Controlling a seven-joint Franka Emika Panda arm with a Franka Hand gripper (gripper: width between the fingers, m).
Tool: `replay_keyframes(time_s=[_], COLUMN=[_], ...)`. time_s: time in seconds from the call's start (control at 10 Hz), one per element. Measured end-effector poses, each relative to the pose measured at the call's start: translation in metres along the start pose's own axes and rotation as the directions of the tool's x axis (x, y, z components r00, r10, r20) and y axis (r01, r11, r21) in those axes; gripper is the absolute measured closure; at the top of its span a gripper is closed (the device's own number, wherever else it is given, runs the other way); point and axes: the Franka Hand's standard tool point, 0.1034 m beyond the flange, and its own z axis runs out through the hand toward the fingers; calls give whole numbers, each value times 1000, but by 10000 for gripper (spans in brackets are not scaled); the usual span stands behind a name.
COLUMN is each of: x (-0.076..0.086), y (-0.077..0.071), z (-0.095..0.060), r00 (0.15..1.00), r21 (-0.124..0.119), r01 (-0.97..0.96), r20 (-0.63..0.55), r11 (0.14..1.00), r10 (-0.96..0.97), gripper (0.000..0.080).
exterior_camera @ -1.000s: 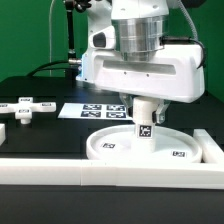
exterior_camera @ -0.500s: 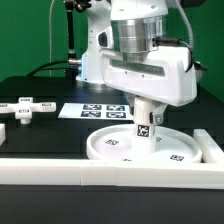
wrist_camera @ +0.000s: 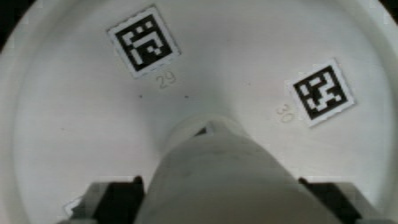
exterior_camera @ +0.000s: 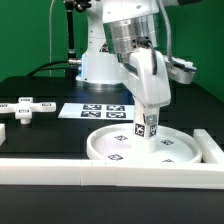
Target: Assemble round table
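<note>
The wide rimmed white disc (exterior_camera: 140, 148) lies on the black table at the front right, tags on its face. My gripper (exterior_camera: 150, 112) is shut on the short thick cylinder post (exterior_camera: 148, 128), which stands on the middle of the disc with a tag facing the camera. In the wrist view the post (wrist_camera: 217, 175) runs down between my dark fingers (wrist_camera: 118, 199) onto the disc (wrist_camera: 107, 110), whose two tags show. The cross-shaped piece (exterior_camera: 26, 106) lies on the table at the exterior view's left.
The marker board (exterior_camera: 98, 109) lies flat behind the disc. A long white rail (exterior_camera: 110, 172) runs along the front, with a raised end by the disc at the right (exterior_camera: 212, 146). A small white block (exterior_camera: 4, 128) sits at the far left.
My wrist has turned about the post: the wide gripper body that faced the camera now shows edge-on. The post stays on the disc.
</note>
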Motion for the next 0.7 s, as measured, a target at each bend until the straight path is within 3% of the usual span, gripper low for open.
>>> replay_keyframes(time_s=[0.1, 0.2, 0.3, 0.4, 0.7], x=[0, 0, -3, -12, -24], y=[0, 1, 1, 1, 8], z=[1, 1, 0, -5, -25], r00=[1000, 1000, 999, 988, 956], r21=[-2, -2, -12, -33, -20], r01=[11, 12, 51, 153, 293], r20=[0, 0, -3, -11, 8], r11=[1000, 1000, 999, 988, 956], r10=[-11, -12, -51, -153, -293], gripper=[319, 319, 183, 157, 151])
